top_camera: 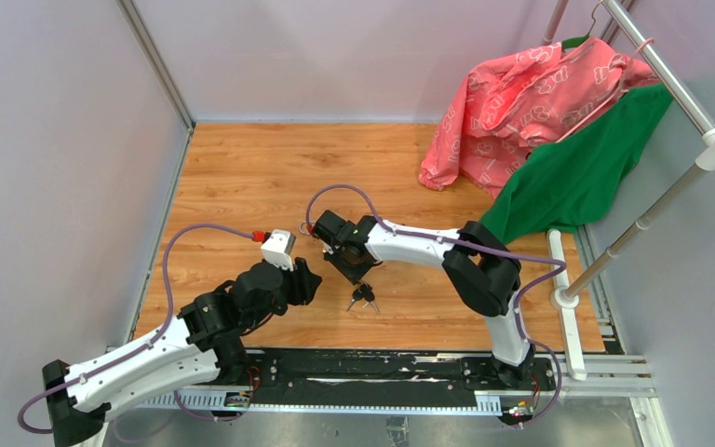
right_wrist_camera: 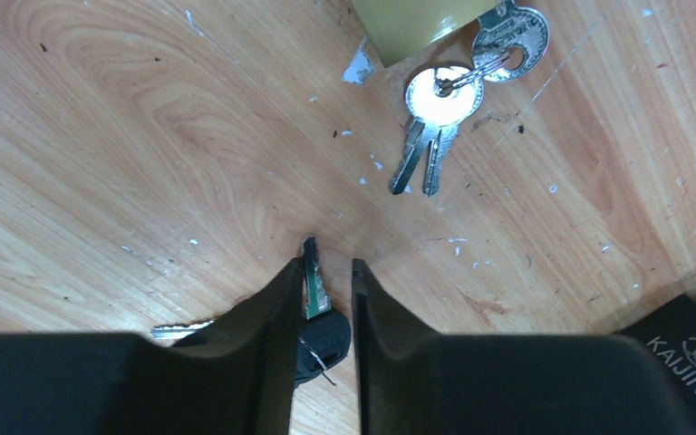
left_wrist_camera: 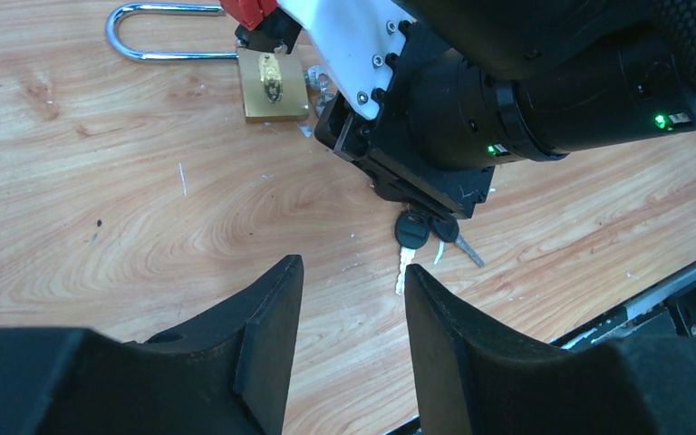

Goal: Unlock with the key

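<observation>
A brass padlock (left_wrist_camera: 274,86) with a long steel shackle (left_wrist_camera: 159,36) lies on the wooden table; its lower edge (right_wrist_camera: 408,23) shows in the right wrist view. A ring of silver keys (right_wrist_camera: 435,104) lies beside it. My right gripper (right_wrist_camera: 326,265) is tipped down onto the table, its jaws almost together around the head of a black-headed key (right_wrist_camera: 324,331) whose blade points out past the tips. The bunch (top_camera: 363,296) also shows in the left wrist view (left_wrist_camera: 412,231). My left gripper (left_wrist_camera: 353,272) is open and empty, well above the table just short of that bunch.
A pink garment (top_camera: 521,102) and a green garment (top_camera: 582,168) hang from a white rack (top_camera: 698,121) at the back right. Grey walls close the left and back. A black rail (top_camera: 382,368) runs along the near edge.
</observation>
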Tool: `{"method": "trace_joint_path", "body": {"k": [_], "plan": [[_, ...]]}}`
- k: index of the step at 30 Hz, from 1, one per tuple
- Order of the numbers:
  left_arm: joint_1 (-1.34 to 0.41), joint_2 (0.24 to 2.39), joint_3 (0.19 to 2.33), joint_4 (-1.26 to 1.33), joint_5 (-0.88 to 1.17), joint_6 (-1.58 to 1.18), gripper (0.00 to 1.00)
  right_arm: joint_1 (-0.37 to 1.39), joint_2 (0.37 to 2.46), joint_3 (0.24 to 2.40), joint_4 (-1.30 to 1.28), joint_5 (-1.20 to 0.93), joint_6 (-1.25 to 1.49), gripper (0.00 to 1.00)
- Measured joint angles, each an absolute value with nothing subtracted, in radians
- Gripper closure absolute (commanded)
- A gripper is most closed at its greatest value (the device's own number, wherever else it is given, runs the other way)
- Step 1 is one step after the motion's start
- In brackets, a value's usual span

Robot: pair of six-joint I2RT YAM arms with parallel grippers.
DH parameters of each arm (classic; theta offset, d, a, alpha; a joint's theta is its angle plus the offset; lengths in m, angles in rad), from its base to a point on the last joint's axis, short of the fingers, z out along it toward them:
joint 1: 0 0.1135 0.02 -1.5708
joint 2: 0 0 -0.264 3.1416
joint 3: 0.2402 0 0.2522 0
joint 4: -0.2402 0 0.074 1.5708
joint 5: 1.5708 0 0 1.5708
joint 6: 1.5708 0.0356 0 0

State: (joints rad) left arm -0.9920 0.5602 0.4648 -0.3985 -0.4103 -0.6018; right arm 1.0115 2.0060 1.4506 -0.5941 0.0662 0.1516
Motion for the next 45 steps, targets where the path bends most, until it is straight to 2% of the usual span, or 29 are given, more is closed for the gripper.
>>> {"method": "trace_joint_path", "body": {"k": [8, 21, 35, 42, 45], "plan": [[-0.992, 0.571, 0.465, -0.398, -0.413, -0.602, 0.51, 0.984, 1.993, 1.42, -0.562, 0.041, 0.147, 1.0], [-0.992, 0.633, 0.465, -0.371, -0.401, -0.601, 0.52, 0.953, 1.932, 1.353, -0.524, 0.036, 0.193, 1.0], [-0.992, 0.653, 0.487, -0.324, -0.402, -0.57, 0.53, 0.949, 1.576, 1.201, -0.367, 0.046, 0.316, 1.0], [-0.992, 0.653, 0.558, -0.286, -0.426, -0.49, 0.53, 1.163, 1.427, 1.164, -0.253, 0.221, 0.117, 1.0], [-0.993, 0.663, 0.601, -0.281, -0.453, -0.467, 0.53, 1.193, 1.377, 1.129, -0.187, 0.288, 0.056, 1.0]]}}
